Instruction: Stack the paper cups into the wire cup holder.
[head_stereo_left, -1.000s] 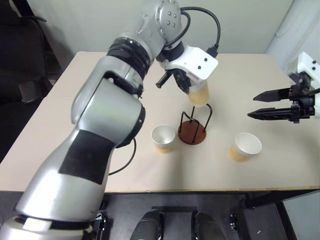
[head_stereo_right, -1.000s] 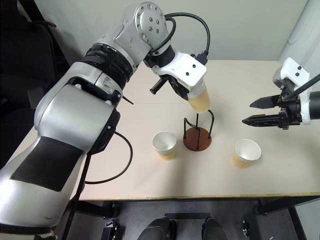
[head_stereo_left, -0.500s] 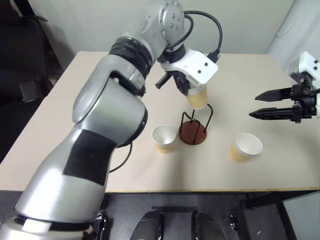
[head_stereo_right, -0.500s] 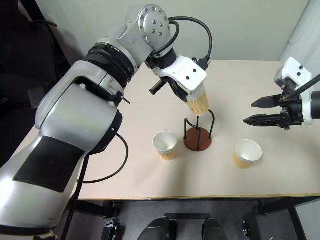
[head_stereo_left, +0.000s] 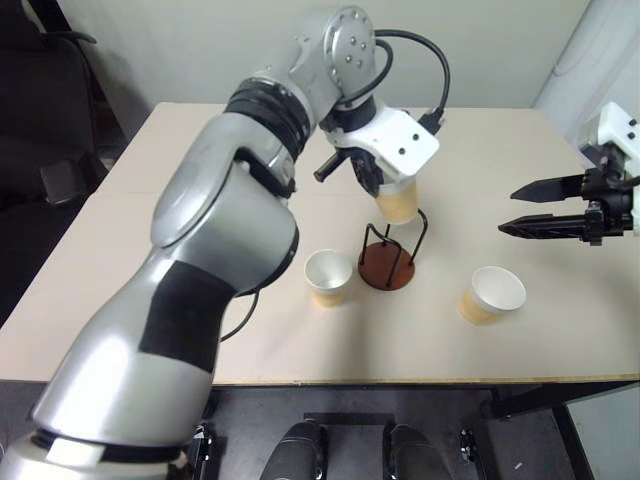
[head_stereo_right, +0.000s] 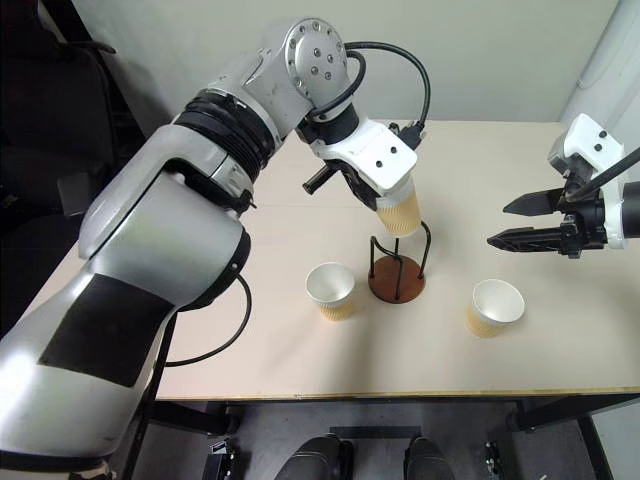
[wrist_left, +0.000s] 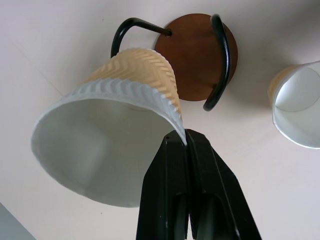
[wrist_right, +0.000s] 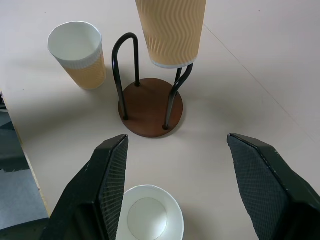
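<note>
**Mia:** Since a moment ago the left arm has turned a bit and tipped the held cup (head_stereo_right: 400, 212) closer to the tops of the wire loops. Nothing on the table (head_stereo_left: 150, 250) has moved, and the right arm stayed put.

**Ben:** So how much of the job is done?

**Mia:** I think it is only starting. The wire cup holder (wrist_right: 150, 102) has nothing in it. Its brown round base is bare.

**Ben:** Where is the holder?

**Mia:** Near the middle of the table. The held cup hangs just over it, bottom end down, not yet inside the loops.

**Ben:** Who has that cup?

**Mia:** The left gripper (wrist_left: 186, 142). Its two black fingers are pinched together on the cup's white rim.

**Ben:** And the other cups?

**Mia:** One cup (head_stereo_left: 328, 276) stands just beside the holder, on the side toward the table's left edge. Another cup (head_stereo_left: 492, 294) stands toward the right edge, a bit nearer the front edge. Both are upright and have nothing in them.

**Ben:** What about the other hand?

**Mia:** The right gripper (head_stereo_right: 515, 221) waits over the right edge, fingers apart, holding nothing.

**Ben:** So all three cups still need stacking?

**Mia:** Yes, I'd say so.
</note>
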